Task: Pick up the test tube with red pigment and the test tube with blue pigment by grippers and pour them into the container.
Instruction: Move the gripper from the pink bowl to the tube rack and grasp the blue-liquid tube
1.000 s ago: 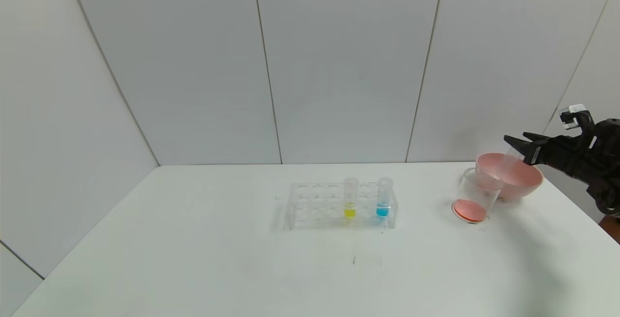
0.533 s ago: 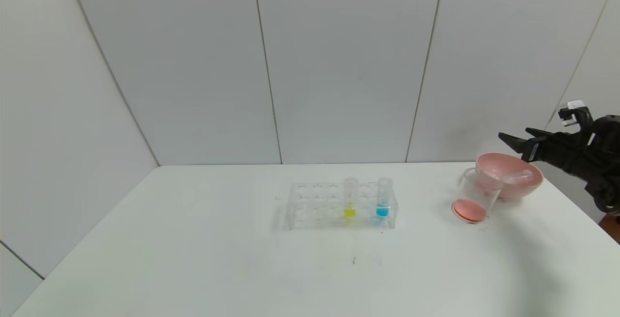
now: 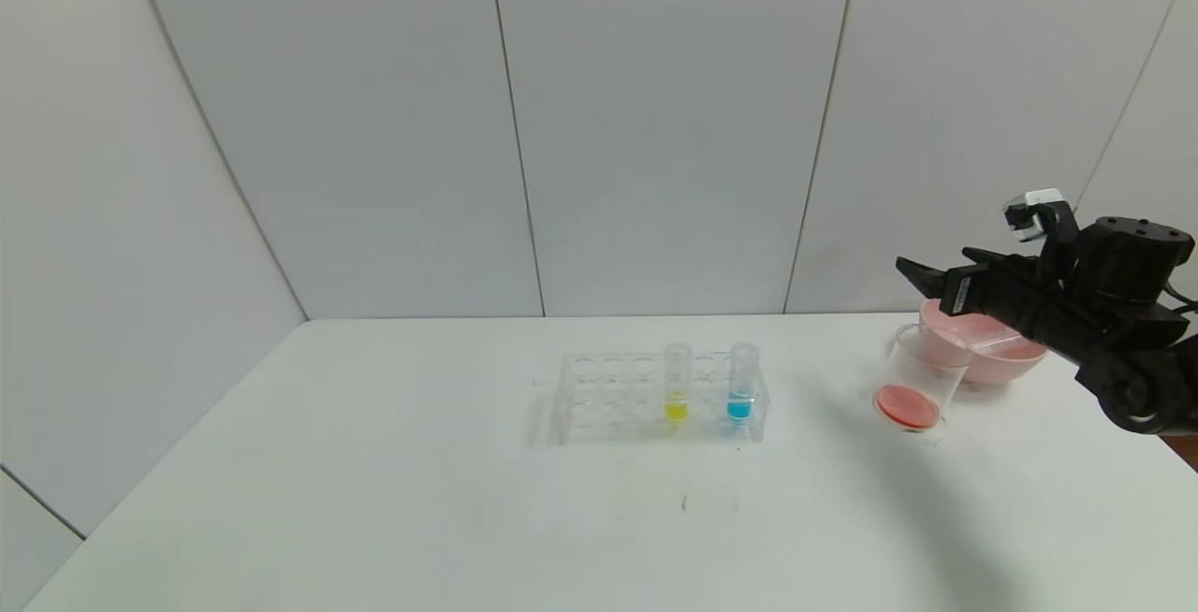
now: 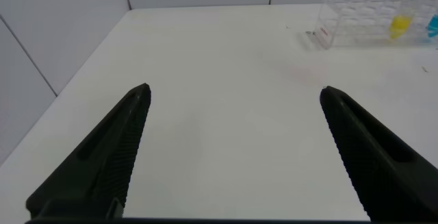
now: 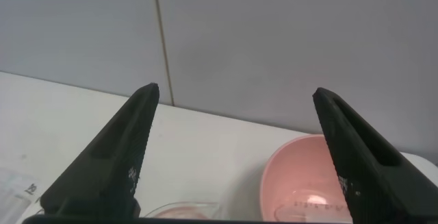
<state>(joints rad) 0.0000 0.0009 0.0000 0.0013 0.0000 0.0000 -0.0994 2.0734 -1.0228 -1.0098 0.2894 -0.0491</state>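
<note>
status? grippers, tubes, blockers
Right gripper open, empty, above the beaker holding red liquid. Left gripper open, idle. Blue tube in the rack beside the yellow tube. No blockers.

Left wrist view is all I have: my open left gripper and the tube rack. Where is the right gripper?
Observer: The right gripper hangs open and empty over the glass container, at the table's right side.
Operator: Anything in that container?
Observer: Red liquid covers its bottom.
Operator: Where is the tube it came from?
Observer: A clear tube lies in the pink bowl just behind the container.
</note>
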